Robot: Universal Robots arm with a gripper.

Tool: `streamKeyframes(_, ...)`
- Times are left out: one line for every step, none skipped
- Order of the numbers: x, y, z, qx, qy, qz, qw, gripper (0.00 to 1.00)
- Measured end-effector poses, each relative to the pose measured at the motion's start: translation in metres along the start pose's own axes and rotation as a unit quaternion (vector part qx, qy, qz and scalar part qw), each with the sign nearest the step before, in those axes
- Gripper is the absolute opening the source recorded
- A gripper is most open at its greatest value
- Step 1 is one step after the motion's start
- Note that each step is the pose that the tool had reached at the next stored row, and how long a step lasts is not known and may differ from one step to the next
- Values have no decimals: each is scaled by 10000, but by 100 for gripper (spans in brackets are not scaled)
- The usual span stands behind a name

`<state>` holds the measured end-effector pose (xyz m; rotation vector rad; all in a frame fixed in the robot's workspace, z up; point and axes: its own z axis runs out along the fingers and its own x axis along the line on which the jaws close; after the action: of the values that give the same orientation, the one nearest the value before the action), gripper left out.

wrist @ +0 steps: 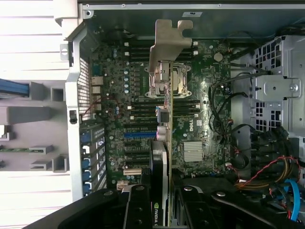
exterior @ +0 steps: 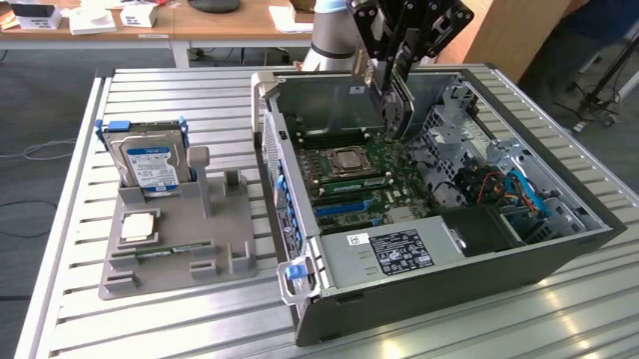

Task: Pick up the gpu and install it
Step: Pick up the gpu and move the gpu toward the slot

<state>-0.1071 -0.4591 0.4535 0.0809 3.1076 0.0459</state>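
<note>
while poised above the green motherboard (exterior: 364, 179), held the thin dark gpu card with silvery bracket (wrist: 169, 47) edge-down, black gripper (wrist: 164, 205) clamped on it; judged stiff, light, fragile: best handled by edges.

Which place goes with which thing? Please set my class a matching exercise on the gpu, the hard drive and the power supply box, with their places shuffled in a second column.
Things:
1. gpu
2. hard drive
3. power supply box

Places:
A. standing upright in the grey holder beside the case
B. inside the open case, at its end nearest the exterior view's camera
C. clamped in the gripper, above the motherboard

Pairs: 1-C, 2-A, 3-B
</note>
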Motion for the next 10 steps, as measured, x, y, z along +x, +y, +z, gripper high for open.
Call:
streamKeyframes(-18,1,2,0,0,0,10000,27)
streamKeyframes(-36,2,3,0,0,0,10000,27)
streamKeyframes(-54,3,4,0,0,1,10000,27)
streamKeyframes(-71,4,5,0,0,1,10000,27)
streamKeyframes(-86,4,6,0,0,0,10000,27)
streamKeyframes(-98,5,7,0,0,1,10000,27)
streamKeyframes(-113,6,8,0,0,0,10000,27)
streamKeyframes(-127,6,9,0,0,0,10000,27)
streamKeyframes(-144,7,10,-1,0,0,10000,27)
streamKeyframes(-159,8,11,-1,0,0,10000,27)
